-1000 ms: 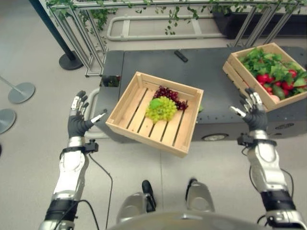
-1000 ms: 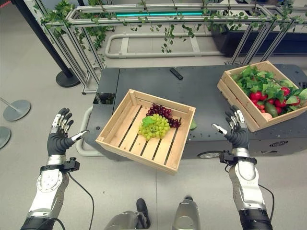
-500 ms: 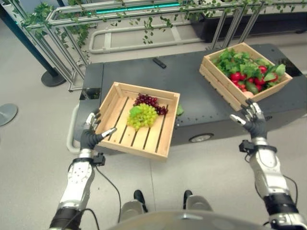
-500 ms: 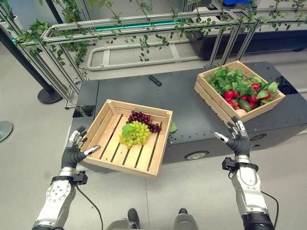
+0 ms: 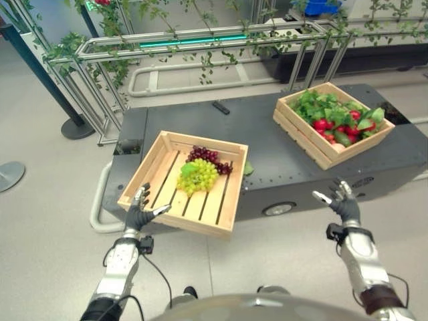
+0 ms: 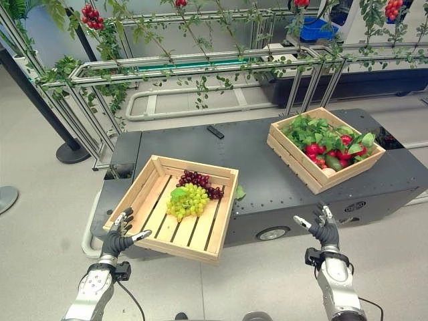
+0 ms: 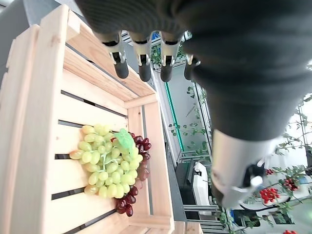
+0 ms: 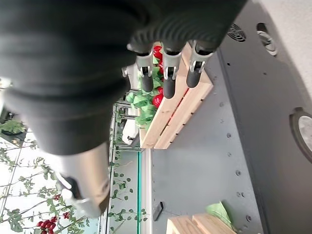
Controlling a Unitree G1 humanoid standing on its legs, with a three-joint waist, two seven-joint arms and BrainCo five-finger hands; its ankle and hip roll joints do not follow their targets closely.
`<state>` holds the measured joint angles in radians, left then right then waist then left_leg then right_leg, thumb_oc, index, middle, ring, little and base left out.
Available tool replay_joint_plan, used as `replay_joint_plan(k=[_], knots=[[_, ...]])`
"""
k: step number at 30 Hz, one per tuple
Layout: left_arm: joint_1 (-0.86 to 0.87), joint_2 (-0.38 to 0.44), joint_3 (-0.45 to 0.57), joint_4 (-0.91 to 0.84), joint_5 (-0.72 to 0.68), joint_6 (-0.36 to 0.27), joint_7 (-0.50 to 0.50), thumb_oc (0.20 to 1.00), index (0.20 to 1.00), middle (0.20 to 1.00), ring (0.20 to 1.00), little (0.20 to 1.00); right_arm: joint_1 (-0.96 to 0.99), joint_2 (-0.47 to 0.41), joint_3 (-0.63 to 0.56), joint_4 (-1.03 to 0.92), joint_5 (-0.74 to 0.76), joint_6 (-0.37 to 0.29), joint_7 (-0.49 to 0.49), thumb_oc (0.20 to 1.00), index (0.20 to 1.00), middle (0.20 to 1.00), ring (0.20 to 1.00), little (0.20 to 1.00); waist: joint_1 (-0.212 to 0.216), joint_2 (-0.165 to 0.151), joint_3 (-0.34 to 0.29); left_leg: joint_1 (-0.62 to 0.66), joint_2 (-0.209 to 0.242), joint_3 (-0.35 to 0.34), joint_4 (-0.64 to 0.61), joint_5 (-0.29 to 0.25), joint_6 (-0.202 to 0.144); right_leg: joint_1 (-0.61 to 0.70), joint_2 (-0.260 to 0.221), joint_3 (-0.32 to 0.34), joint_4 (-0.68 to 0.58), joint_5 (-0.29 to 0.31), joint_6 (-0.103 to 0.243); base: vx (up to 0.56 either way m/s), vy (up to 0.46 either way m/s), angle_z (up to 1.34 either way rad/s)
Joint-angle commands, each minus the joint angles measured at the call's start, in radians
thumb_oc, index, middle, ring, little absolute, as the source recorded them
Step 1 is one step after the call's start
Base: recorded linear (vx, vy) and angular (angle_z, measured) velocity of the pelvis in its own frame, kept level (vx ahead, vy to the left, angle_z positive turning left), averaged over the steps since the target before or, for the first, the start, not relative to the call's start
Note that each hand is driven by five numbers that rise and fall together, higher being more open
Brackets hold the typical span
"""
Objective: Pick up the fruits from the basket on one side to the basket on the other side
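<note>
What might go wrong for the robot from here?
The grape crate juts over the dark platform's front edge, so a nudge from the open left hand might tip it. The grapes look soft and could crush. The right hand hangs well short of the other crate.

A dark platform (image 6: pixel 254 160) is seen; a small black remote (image 6: pixel 215 132) lies at its far edge, a vine-hung metal railing (image 6: pixel 200 60) behind.
</note>
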<state>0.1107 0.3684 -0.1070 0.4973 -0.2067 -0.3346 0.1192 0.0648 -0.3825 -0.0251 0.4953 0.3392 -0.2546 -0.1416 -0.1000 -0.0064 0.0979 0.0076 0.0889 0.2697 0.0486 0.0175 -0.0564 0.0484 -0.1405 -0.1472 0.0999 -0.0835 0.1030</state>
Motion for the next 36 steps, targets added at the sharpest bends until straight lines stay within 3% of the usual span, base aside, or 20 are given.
replay_joint_plan(k=[1, 36], knots=[[-0.056, 0.013, -0.002, 0.023, 0.057, -0.022, 0.035, 1.0, 1.0, 1.0, 1.0, 1.0, -0.046, 0.003, -0.013, -0.019, -0.023, -0.043, -0.02, 1.0, 1.0, 1.0, 1.0, 1.0, -0.005, -0.024, 0.01, 0.004, 0.02, -0.021, 0.063, -0.077, -0.004, -0.043, 0.007, 0.029, -0.003, 0.018, 0.029, 0.0, -0.015, 0.03], [-0.065, -0.008, -0.012, 0.079, 0.052, -0.018, 0.051, 1.0, 1.0, 1.0, 1.0, 1.0, -0.045, 0.015, 0.018, 0.062, -0.047, -0.037, -0.034, 1.0, 1.0, 1.0, 1.0, 1.0, -0.001, -0.036, 0.009, -0.001, 0.012, -0.049, 0.035, -0.06, -0.009, -0.044, 0.007, 0.011, -0.01, 0.024, 0.028, 0.0, -0.002, 0.02]])
